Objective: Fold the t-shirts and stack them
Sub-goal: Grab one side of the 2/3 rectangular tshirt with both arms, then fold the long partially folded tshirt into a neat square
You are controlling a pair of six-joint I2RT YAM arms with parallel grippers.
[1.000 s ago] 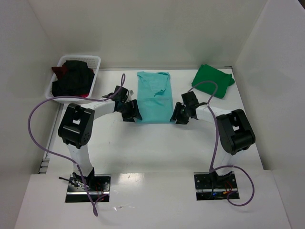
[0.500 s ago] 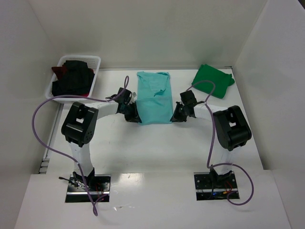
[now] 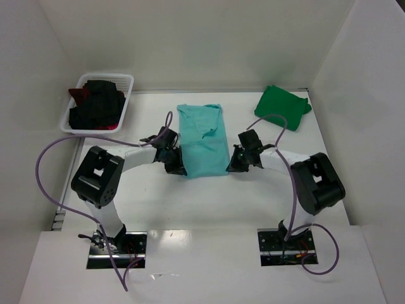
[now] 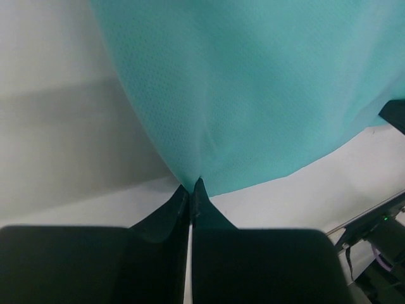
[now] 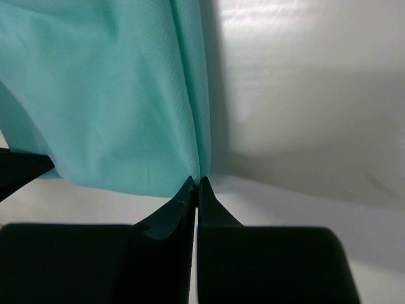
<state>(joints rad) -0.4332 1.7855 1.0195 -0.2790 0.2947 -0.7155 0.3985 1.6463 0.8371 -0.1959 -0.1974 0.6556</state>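
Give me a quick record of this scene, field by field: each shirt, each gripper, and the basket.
teal t-shirt: long narrow strip, mid-table, both near corners pinched
left gripper: shut on teal t-shirt, near left corner
right gripper: shut on teal t-shirt, near right corner
green t-shirt: far right corner, apart from both arms
basket: far left, holds black and dark red shirts

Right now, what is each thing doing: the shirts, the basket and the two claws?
Teal shirt: folded into a long strip, pinched at both near corners.
Green shirt: folded, lying alone at the far right.
Dark shirts: heaped in the basket, not folded.
Basket: upright, full.
Left gripper: shut on the teal shirt.
Right gripper: shut on the teal shirt.
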